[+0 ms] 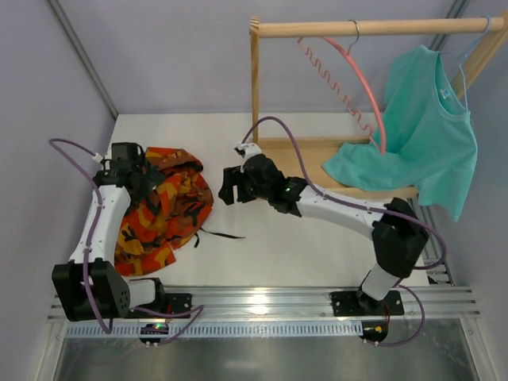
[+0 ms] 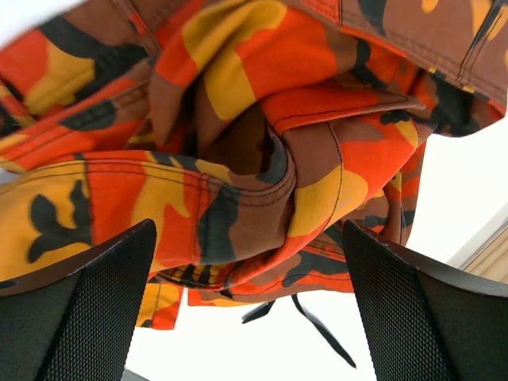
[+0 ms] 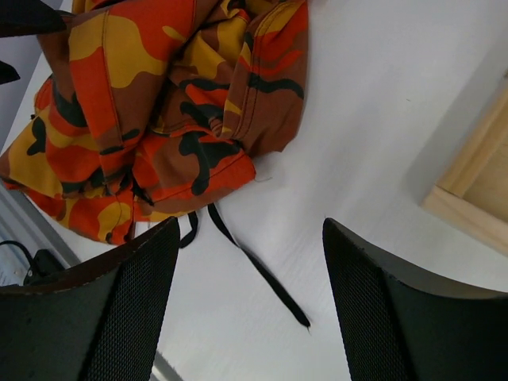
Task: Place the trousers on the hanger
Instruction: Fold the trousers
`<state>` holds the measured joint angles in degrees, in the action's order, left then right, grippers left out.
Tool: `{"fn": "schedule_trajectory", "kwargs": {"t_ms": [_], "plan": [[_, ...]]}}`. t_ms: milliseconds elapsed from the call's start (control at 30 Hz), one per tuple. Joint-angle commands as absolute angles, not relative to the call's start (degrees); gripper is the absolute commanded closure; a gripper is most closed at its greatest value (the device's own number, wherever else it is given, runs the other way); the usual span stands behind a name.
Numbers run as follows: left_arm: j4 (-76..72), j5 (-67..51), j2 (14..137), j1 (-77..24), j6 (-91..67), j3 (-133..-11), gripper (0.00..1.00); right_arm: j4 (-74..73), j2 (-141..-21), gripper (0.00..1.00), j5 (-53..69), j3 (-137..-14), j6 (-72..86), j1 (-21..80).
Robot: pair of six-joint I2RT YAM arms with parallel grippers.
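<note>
Left wrist view: the left hand has its fingers spread wide, nothing clamped between them, and the bunched trousers fill the space just ahead of the tips. In the top view this hand sits at the far left edge of the heap. The right hand is also spread apart and empty. It hangs over bare counter just beside the trousers' right edge, with a black drawstring trailing out on the surface below it.

The trousers lie crumpled in one pile on the left of the counter. The hanger is well apart from them, hooked on the top rail of a wooden rack at the far right. The right forearm stretches across the counter between pile and rack.

A teal T-shirt hangs on a light-blue hanger beside the pink one; its lower folds drape over the rack's base and lie behind the pink hanger's lower end.

Counted: one pair of trousers, two hangers, one T-shirt, one rack.
</note>
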<state>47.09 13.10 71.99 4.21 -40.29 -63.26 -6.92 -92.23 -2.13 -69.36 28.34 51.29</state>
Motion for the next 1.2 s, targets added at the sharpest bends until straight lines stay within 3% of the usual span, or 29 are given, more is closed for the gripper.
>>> {"fn": "schedule_trajectory", "kwargs": {"t_ms": [0, 200, 300, 400, 433, 467, 500, 533, 567, 700, 933, 1167], "plan": [[41.4, 9.1, 73.9, 4.6, -42.0, -60.7, 0.02, 3.2, -101.0, 0.25, -0.8, -76.1, 27.3, 52.8], [37.9, 6.5, 79.8, 4.8, -41.7, -59.6, 0.04, 6.9, -116.4, 0.28, 4.0, -85.0, 25.6, 53.4], [35.8, 5.5, 81.7, 4.8, -41.0, -59.2, 0.12, 6.2, -122.5, 0.26, 4.0, -89.5, 23.2, 53.7], [35.4, 3.1, 83.5, 4.9, -40.3, -60.1, 0.38, 2.6, -127.2, 0.25, 4.0, -94.5, 21.6, 53.7], [35.6, 1.0, 83.7, 4.9, -39.9, -61.1, 0.61, 2.0, -127.6, 0.25, 4.0, -95.2, 21.2, 53.7], [36.5, 0.3, 83.5, 4.9, -39.6, -61.6, 0.7, 0.7, -128.0, 0.27, 4.0, -95.7, 20.9, 53.7], [37.4, 0.2, 83.1, 4.9, -39.6, -62.5, 0.79, 0.4, -128.0, 0.37, 3.8, -96.3, 20.0, 53.7], [38.1, 0.2, 82.6, 4.8, -39.6, -63.3, 0.96, -1.3, -127.0, 0.45, 3.4, -96.4, 19.6, 53.7], [39.5, 0.4, 81.1, 5.0, -39.8, -64.8, 1.0, -2.8, -126.0, 0.52, 2.4, -96.1, 19.1, 53.7], [41.1, 5.3, 75.3, 4.8, -41.7, -68.1, 1.0, -8.5, -117.1, 0.95, -4.3, -92.4, 14.9, 53.7], [41.7, 11.3, 72.2, 4.9, -41.1, -73.4, 1.0, -18.4, -94.8, 0.96, -15.2, -79.0, 17.0, 53.7], [41.5, 14.8, 76.3, 4.8, -37.2, -78.2, 1.0, -19.7, -78.3, 0.96, -12.5, -60.8, 25.8, 54.4]]}}
